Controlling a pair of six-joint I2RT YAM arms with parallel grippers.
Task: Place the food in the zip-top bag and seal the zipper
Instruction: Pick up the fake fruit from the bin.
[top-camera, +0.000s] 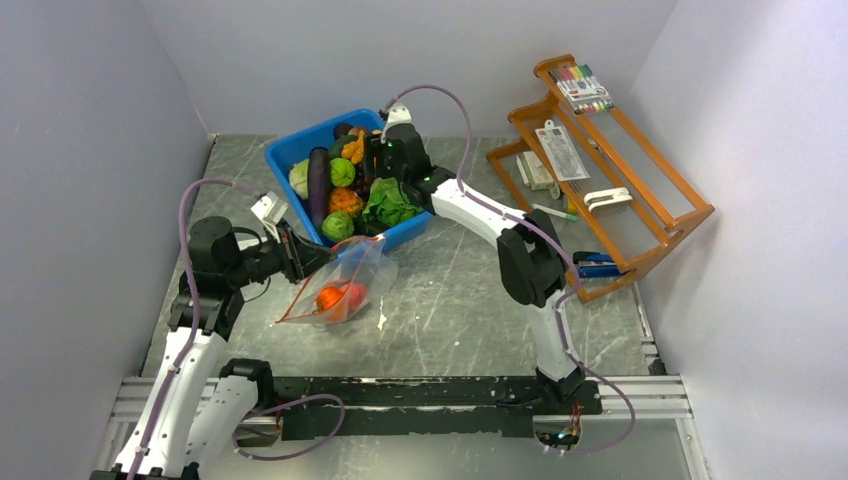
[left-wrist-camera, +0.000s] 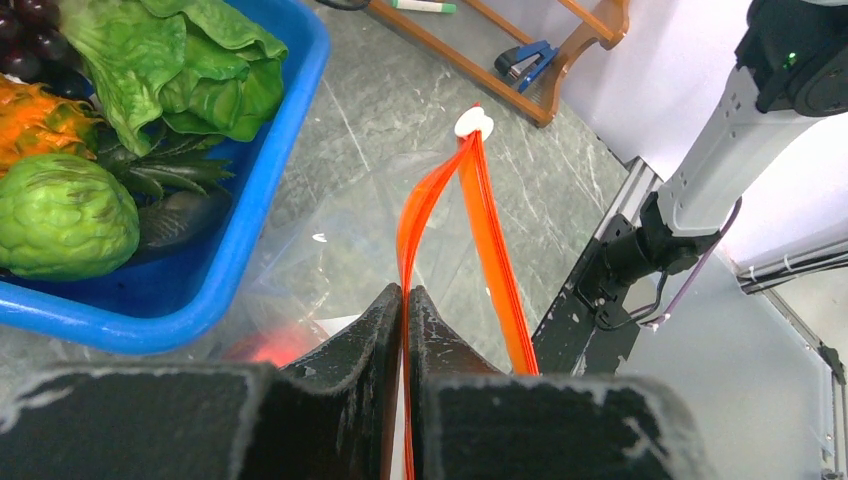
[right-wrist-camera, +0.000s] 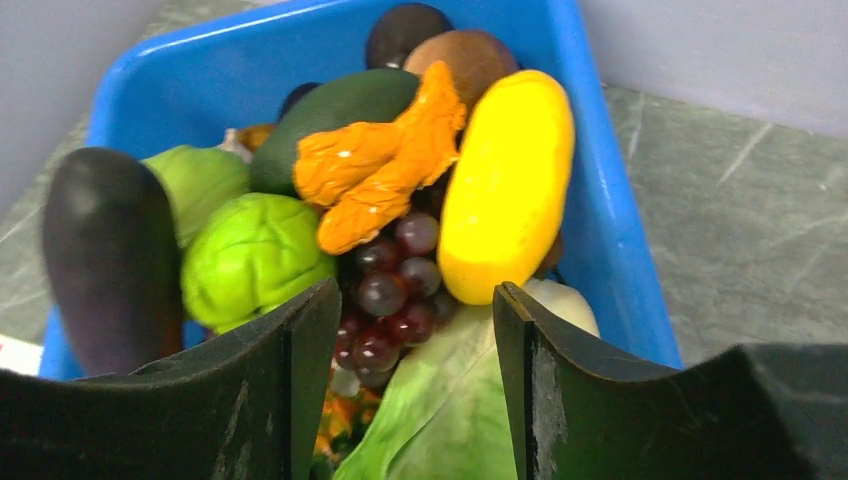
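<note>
Zip-top bag (top-camera: 345, 285) lay on the table (top-camera: 470, 310) just in front of the blue bin (top-camera: 290, 148), its mouth edge raised toward the left arm. Two orange-red pieces (top-camera: 340, 298) sat inside the bag, near its lower end. Zipper (left-wrist-camera: 490, 240) was parted: its two red-orange strips met at a white slider (left-wrist-camera: 474, 123) at the far end and spread apart toward the camera. Left gripper (left-wrist-camera: 405, 300) was clamped on one strip, jaws pressed together with the strip running between them; the other strip passed free just to the right of the fingers. Right gripper (right-wrist-camera: 415, 300) hung over the bin with jaws apart and nothing between them. Directly under it: dark grapes (right-wrist-camera: 385, 300), a yellow piece (right-wrist-camera: 505, 185), a green ball (right-wrist-camera: 255, 260), a dark eggplant (right-wrist-camera: 110, 250). A wooden rack (top-camera: 640, 210) stood at the far right of the table, well apart from the bag.
</note>
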